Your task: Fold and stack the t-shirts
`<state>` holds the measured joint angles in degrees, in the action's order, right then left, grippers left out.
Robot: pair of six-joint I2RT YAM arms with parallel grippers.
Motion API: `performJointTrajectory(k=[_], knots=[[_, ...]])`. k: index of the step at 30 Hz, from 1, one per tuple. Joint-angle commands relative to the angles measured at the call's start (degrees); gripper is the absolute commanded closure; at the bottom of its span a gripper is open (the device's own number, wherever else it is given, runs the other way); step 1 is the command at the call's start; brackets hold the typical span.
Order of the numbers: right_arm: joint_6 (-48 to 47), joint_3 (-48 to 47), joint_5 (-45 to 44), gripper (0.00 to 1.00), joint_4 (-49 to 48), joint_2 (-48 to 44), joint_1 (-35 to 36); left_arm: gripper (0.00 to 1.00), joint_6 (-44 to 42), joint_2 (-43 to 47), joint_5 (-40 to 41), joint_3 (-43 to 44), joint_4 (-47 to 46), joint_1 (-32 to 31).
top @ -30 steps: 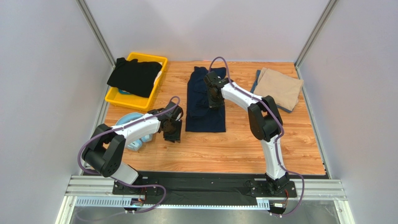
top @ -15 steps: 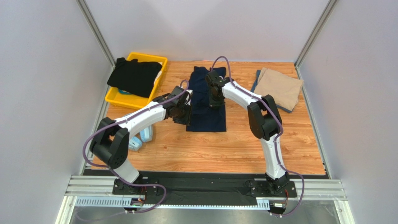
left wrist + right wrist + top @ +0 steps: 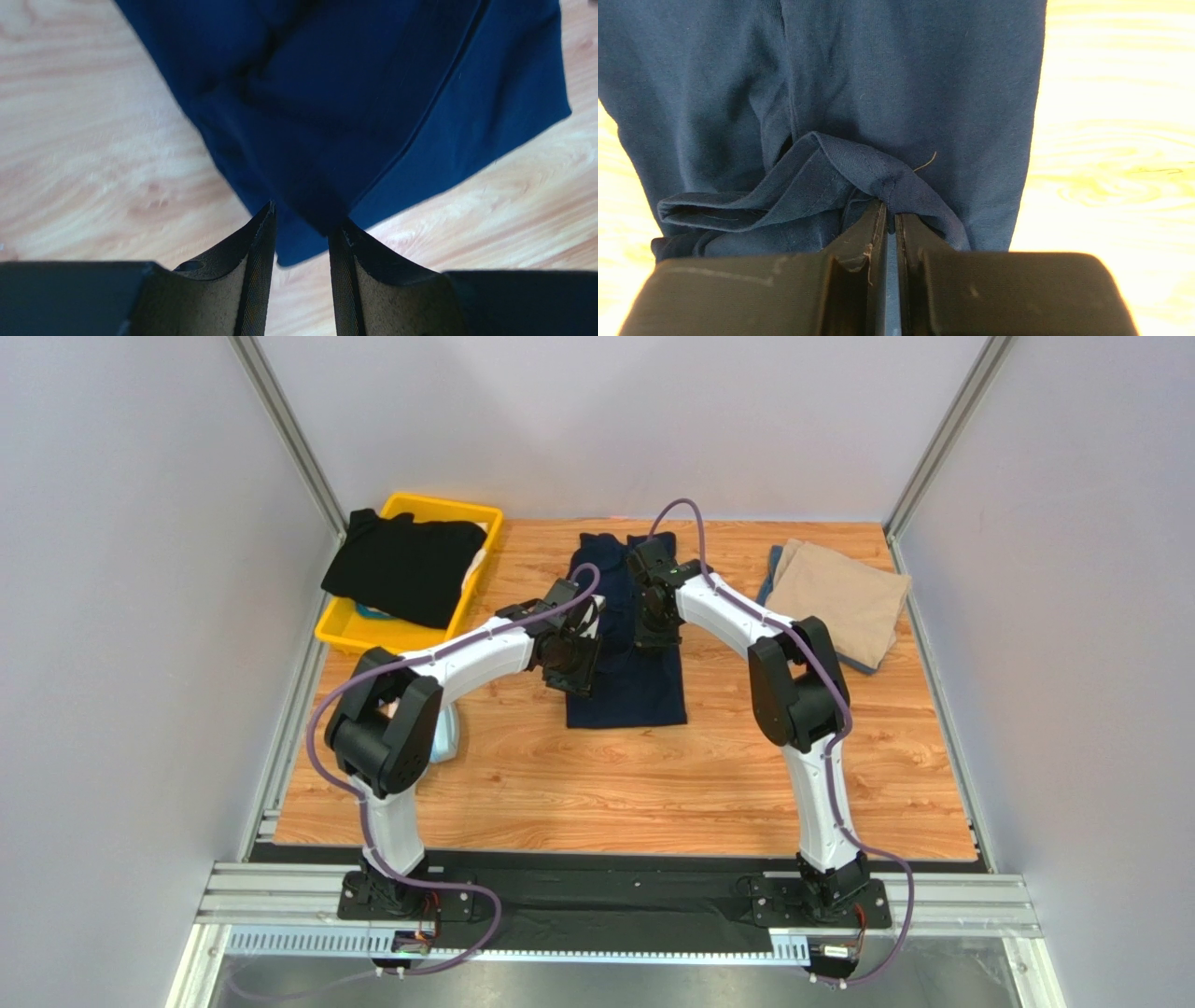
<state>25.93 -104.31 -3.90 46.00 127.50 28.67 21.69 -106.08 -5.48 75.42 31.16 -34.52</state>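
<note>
My right gripper (image 3: pixel 891 208) pinches a raised fold of the dark navy cloth t-shirt (image 3: pixel 913 77); my left gripper (image 3: pixel 302 218) hangs part-open over its corner.

**The count, kind by kind**

3 t-shirts are in view: 1 navy t-shirt (image 3: pixel 627 693), 1 tan t-shirt (image 3: pixel 839 599) and 1 black t-shirt (image 3: pixel 400 567). 1 more grey-blue cloth (image 3: pixel 767 591) shows only as an edge under the tan one. There is 1 yellow bin (image 3: pixel 344 633), 1 pair of light blue headphones (image 3: pixel 445 738) and 1 wooden table (image 3: pixel 701 784). 2 arms carry 2 grippers: 1 left gripper (image 3: pixel 575 658) and 1 right gripper (image 3: pixel 652 623).
</note>
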Motion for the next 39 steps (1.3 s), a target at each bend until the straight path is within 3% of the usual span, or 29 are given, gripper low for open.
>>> performJointTrajectory(k=[1, 6, 10, 28, 34, 39], knots=[[1.40, -1.95, 2.31, 0.92, -1.70, 0.38, -0.19, 0.61, -1.21, -3.07, -1.29, 4.91, -1.98, -0.19], [1.05, -0.72, 3.11, 0.91, -1.96, -0.85, -0.19, 0.60, -1.65, -5.97, 1.78, 8.68, -1.28, -0.19], [0.43, 0.16, 3.02, 0.84, -2.23, -2.69, -0.19, 0.60, -1.57, -7.65, 4.42, 12.38, -0.13, -0.19], [-1.41, 4.03, 1.53, 0.76, -8.28, -10.17, -0.54, 0.60, -0.16, -10.72, 9.17, 15.99, 0.75, 1.04], [-2.90, 2.36, -1.28, 0.77, -7.33, -9.64, -1.15, 0.57, 0.02, -11.78, 10.04, 18.10, 2.06, 1.83], [-3.87, 7.35, 3.01, 0.78, -7.76, -13.94, -1.24, 0.55, -0.42, -12.48, 10.84, 20.11, 3.12, 2.44]])
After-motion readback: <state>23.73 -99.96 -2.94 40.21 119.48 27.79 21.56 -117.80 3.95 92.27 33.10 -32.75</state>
